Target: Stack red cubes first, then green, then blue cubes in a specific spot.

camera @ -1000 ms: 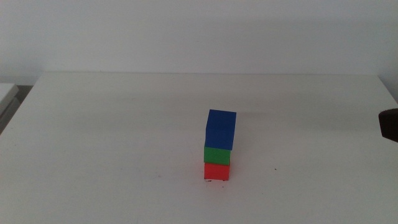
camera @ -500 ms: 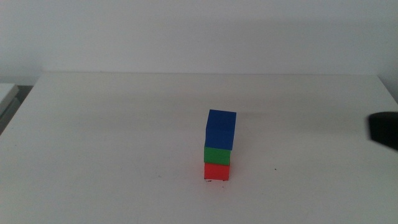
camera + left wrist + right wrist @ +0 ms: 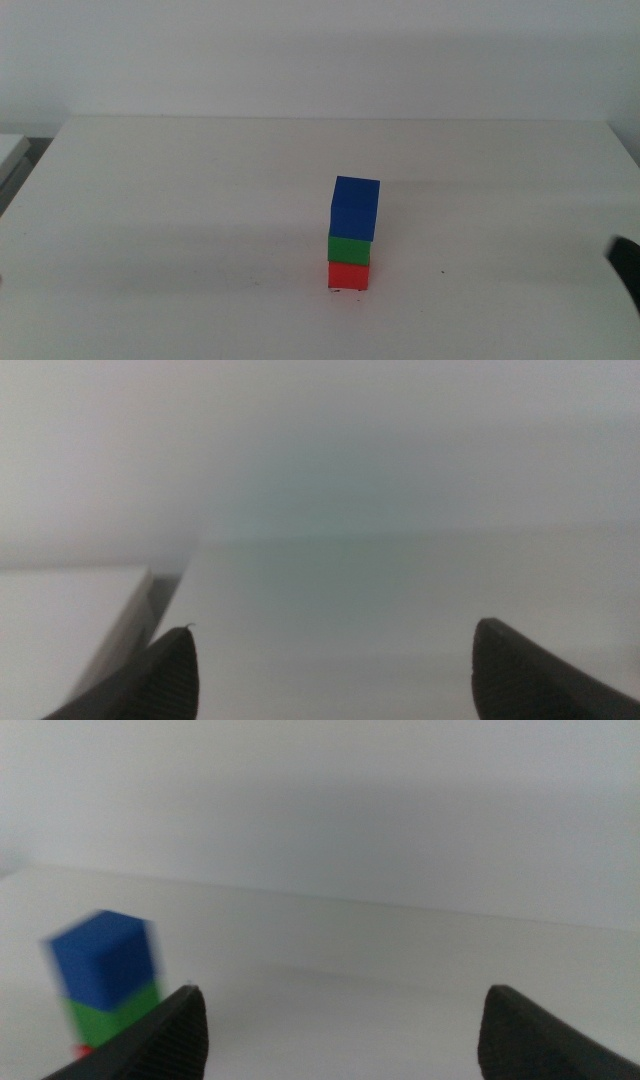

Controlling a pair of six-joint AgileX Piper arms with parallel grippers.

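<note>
- The red cube (image 3: 349, 275) sits on the white surface (image 3: 180, 220), the green cube (image 3: 350, 249) on it, the blue cube (image 3: 356, 208) on top (set slightly askew).
- The right gripper (image 3: 340, 1025), at the surface's right edge, has its jaws spread and empty, the stack well off to one side.
- The left gripper (image 3: 330, 670) is moving down with its jaws spread, no cube between them.

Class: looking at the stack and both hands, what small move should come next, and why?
Probably just finish pulling the right hand clear. The blue cube sits on the green cube, which sits on the red cube. Both hands are open and hold nothing; the left hand is off to the side.
</note>
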